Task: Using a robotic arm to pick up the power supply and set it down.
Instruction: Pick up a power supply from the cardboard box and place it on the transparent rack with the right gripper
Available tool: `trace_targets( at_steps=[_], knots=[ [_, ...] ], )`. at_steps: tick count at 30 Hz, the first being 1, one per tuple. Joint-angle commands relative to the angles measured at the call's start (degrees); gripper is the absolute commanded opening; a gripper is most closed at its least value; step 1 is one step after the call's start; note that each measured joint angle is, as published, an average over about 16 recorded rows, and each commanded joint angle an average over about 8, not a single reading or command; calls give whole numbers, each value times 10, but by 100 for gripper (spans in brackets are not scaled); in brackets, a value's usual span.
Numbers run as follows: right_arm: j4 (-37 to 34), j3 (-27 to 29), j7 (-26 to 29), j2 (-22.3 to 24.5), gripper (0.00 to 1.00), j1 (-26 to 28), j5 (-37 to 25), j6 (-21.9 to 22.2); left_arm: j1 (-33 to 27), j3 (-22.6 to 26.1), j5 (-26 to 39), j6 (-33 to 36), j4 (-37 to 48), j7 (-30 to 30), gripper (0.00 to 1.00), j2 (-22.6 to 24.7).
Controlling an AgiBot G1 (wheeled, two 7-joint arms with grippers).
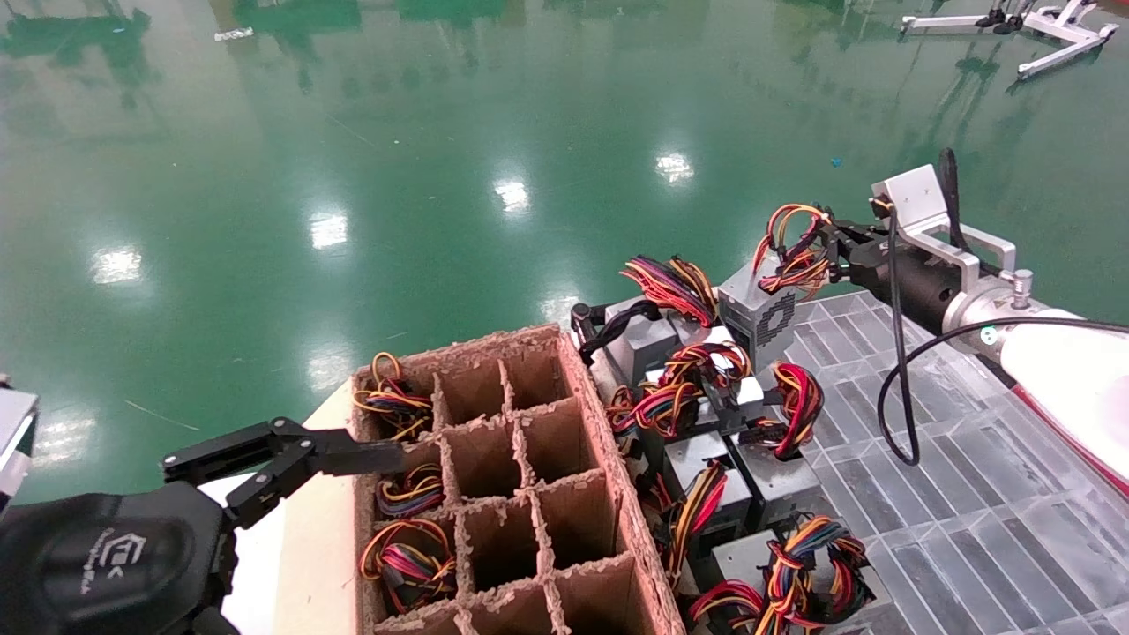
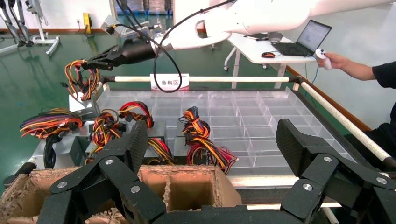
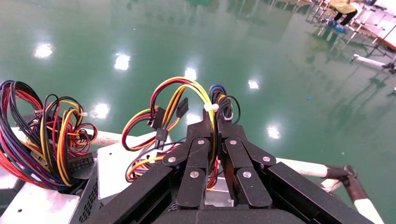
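Head view: right gripper (image 1: pixel 829 242) was pinching the power supply (image 1: pixel 764 310) by its wires, above the clear tray (image 1: pixel 970 494). Left wrist view: left gripper (image 2: pixel 210 154) hung spread over the cardboard box (image 2: pixel 182 186). Right wrist view: fingers (image 3: pixel 198 154) were clamped on the wire bundle (image 3: pixel 180 100).

Cardboard divider box (image 1: pixel 520 494) left of power supplies (image 1: pixel 706 441); clear tray (image 1: pixel 953 494) right.

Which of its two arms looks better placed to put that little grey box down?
The right gripper: it is pinching the power supply by its wire bundle. The left gripper hangs open beside the cardboard crate, holding nothing.
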Motion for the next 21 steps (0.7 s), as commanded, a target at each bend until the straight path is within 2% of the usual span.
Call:
trace_targets(
  at_steps=[1,21],
  knots=[
    [1,-5,2,2,0,4,-7,-3,0,0,0,0,0,0,100,0],
    [-1,-58,46,29,0,24,-85,-80,0,0,0,0,0,0,100,0]
  ],
)
